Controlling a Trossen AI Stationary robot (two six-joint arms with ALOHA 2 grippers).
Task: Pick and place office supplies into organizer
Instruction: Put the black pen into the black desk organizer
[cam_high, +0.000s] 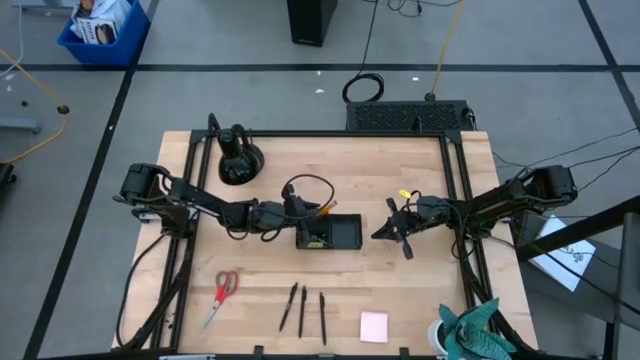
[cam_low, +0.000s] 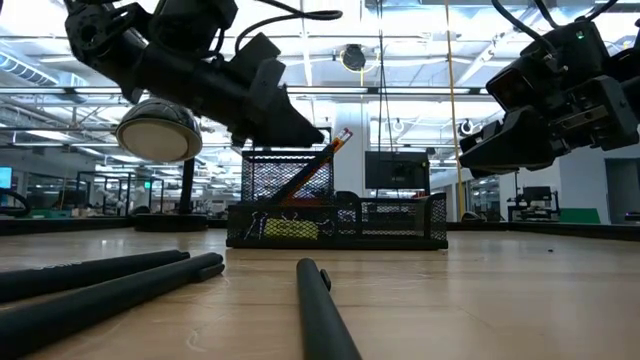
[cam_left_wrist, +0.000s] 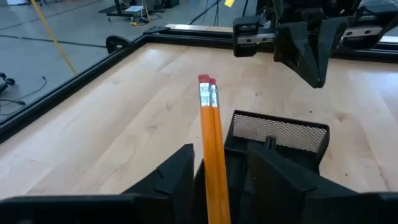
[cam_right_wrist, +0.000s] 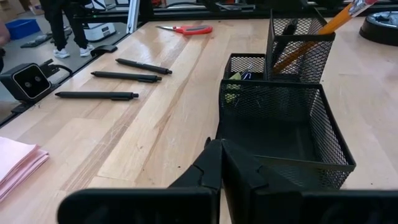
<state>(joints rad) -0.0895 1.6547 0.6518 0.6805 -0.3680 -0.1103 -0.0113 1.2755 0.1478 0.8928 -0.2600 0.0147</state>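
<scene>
Standing tilted in the organizer (cam_high: 328, 234), two orange pencils (cam_left_wrist: 211, 149) look light, stiff; left end effector (cam_left_wrist: 217, 180) parted around them, right end effector (cam_right_wrist: 222, 163) closed, empty, at 3 o'clock.

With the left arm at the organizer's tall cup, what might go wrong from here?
1. The two orange pencils stand between the left gripper's parted fingers; pulling away carelessly may drag them out of the mesh organizer.
2. The leaning pencils may tip the tall cup.
3. The right gripper hovers near the organizer, so the arms may clash.
</scene>
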